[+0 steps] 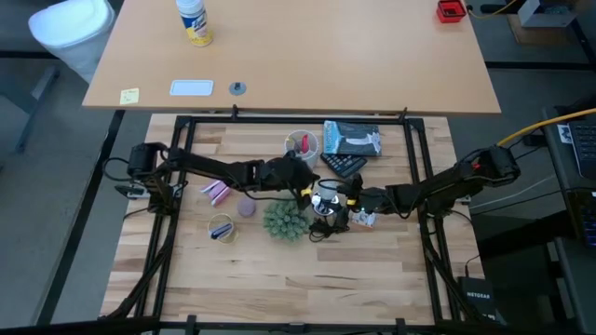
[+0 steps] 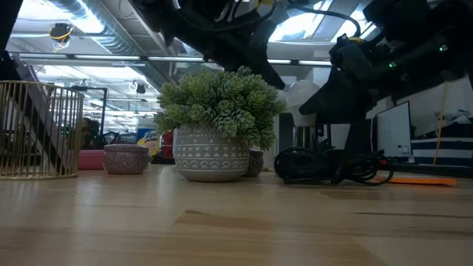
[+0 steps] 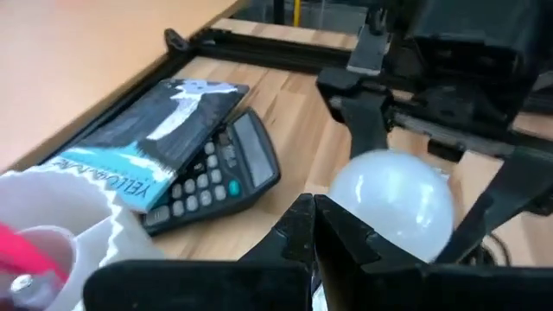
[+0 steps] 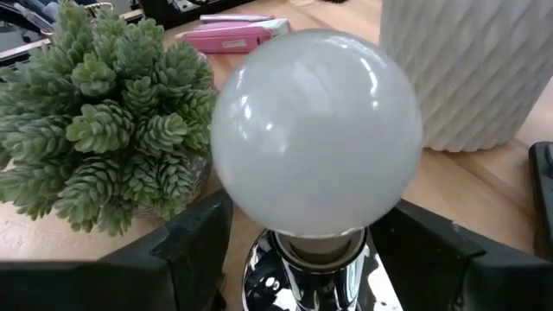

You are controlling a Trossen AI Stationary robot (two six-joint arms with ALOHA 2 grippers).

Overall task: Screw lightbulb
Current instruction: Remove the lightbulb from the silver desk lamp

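Note:
The lightbulb (image 4: 315, 130), white and round, stands upright with its base in the shiny silver socket (image 4: 309, 275) at the table's middle (image 1: 326, 197). My right gripper (image 4: 311, 246) comes from the table's right, with one finger on each side of the bulb's lower half. My left gripper (image 3: 313, 226) comes from the left and is shut. Its tips are just beside the bulb (image 3: 393, 203) on the bulb's left side. The bulb also shows in the low view (image 2: 299, 100), between the two dark grippers. My right gripper holds the bulb's lower half (image 4: 233, 203) between its two fingers (image 4: 194, 246), coming level from the table's right. The bulb stays upright with its base in the socket. My left gripper: I cannot tell whether its shut tips touch the bulb or the socket.
A green spiky plant in a white pot (image 1: 284, 221) stands close on the near left of the bulb. A calculator (image 1: 343, 165), a book (image 1: 352, 138) and a white cup (image 1: 302, 144) lie behind it. A black cord (image 2: 332, 166), a pink stapler (image 1: 216, 192) and a wire basket (image 1: 222, 228) are nearby.

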